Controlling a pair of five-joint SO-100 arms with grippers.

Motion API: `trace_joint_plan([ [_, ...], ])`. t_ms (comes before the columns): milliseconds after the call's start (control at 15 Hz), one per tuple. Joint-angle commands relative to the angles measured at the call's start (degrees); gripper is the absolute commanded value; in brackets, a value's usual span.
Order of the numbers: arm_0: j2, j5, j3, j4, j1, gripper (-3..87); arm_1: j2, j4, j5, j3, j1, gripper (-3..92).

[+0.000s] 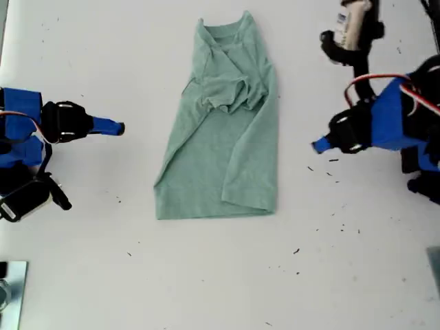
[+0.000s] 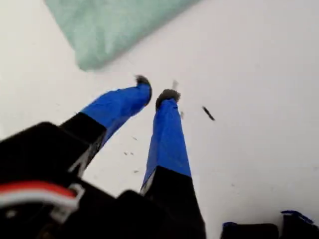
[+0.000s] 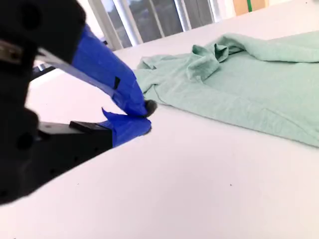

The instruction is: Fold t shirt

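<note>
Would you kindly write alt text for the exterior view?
A partly folded green t shirt lies lengthwise on a white table, its sleeves bunched near the collar. Two blue-tipped arms flank it, one at each side of the view, neither touching the cloth.

No readable text, labels, brands or numbers are showing anywhere; the t shirt [image 1: 220,144] is showing plain cloth, no print or tag legible.
</note>
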Motion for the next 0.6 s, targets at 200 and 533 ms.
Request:
trace_joint_plan([
  [200,0.09,-0.97,0.62,0.35,0.53,-0.3,39.9,-7.82,2.29,44.47,3.78,2.3],
  [533,-47.99,-16.0,-45.0,11.87,17.49,-0.3,46.14,-4.83,2.72,45.79,4.22,2.4],
])
